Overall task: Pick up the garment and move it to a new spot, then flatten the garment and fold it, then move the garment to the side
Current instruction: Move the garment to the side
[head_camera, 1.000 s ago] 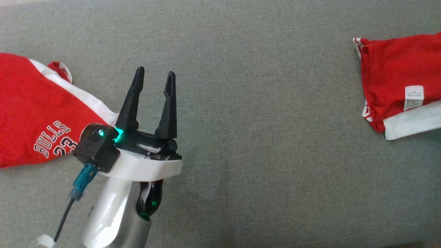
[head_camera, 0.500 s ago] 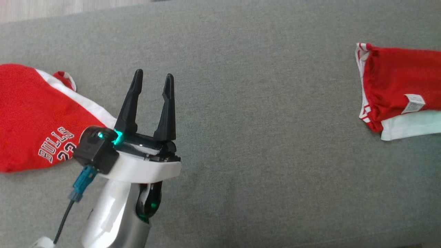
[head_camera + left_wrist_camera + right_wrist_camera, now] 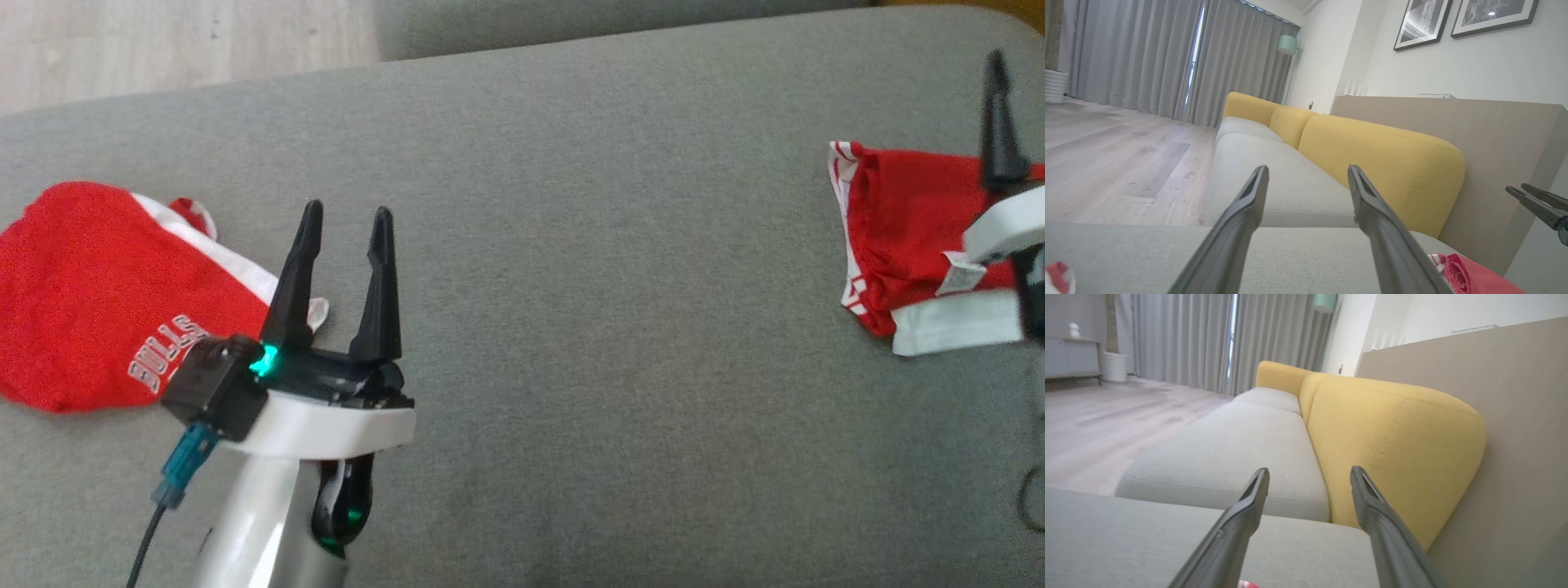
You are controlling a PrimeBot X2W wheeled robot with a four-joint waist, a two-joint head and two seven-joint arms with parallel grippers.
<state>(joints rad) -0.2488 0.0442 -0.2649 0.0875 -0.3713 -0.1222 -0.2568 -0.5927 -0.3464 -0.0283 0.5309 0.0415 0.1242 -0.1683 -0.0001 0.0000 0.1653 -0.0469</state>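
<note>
Sofa seat (image 3: 612,327): grey woven cloth, matt, slightly rough. Back cushions (image 3: 1380,163): yellow cloth, coarser weave. Jersey (image 3: 73,310): red knit cloth, fuzzy, with white trim. Folded garment (image 3: 906,212): smoother red cloth, white band, white tag (image 3: 953,273). Left gripper (image 3: 347,209): fingers (image 3: 292,282) matt black plastic, wrist shell (image 3: 326,425) glossy white plastic. Right gripper (image 3: 1309,470): same matt dark plastic. Floor (image 3: 1106,163): pale wood planks, smooth, low sheen. Curtains (image 3: 1147,53): grey cloth. Panel (image 3: 1494,143) behind sofa: matt wood grain.

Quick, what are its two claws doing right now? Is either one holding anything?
Left claw: open, holding nothing.
Right claw: open, holding nothing.
</note>
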